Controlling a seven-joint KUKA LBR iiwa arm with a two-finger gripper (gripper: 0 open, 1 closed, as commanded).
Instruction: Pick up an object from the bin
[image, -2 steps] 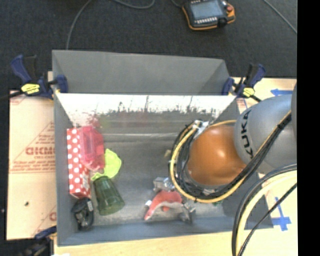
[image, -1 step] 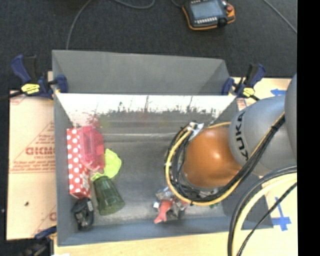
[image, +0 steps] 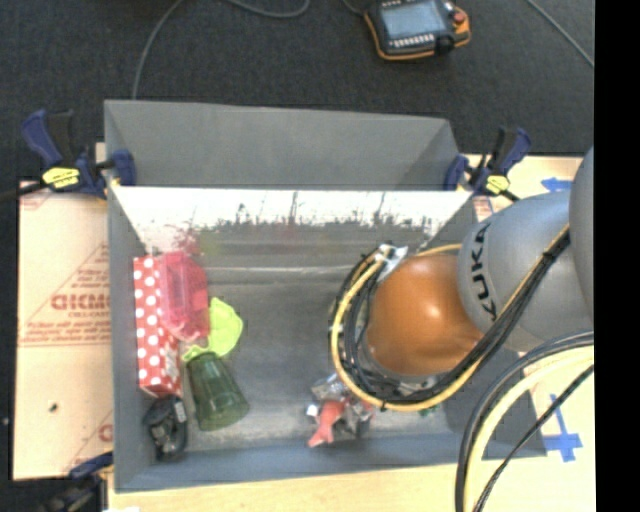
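Gripper (image: 338, 410) sits low by the near wall of the bin (image: 290, 340), a little right of that wall's middle, largely hidden under the arm's orange cover (image: 420, 312) and its loops of yellow and black cable (image: 350, 320); whether it stands wide or narrow cannot be told. A small red thing (image: 322, 431) of irregular shape lies right at it, on the side toward the near wall; whether the gripper has hold of it cannot be told either. In the near left corner lies a small black thing (image: 165, 425); just beside it, toward the middle, is a dark green cup (image: 215, 392), its wider end toward the near wall. Farther back, a crumpled yellow-green thing (image: 225, 326) touches the cup's far end; along the left wall lies a red box with white dots (image: 150, 330), with a pink translucent thing (image: 183, 290) lying over its far right part.
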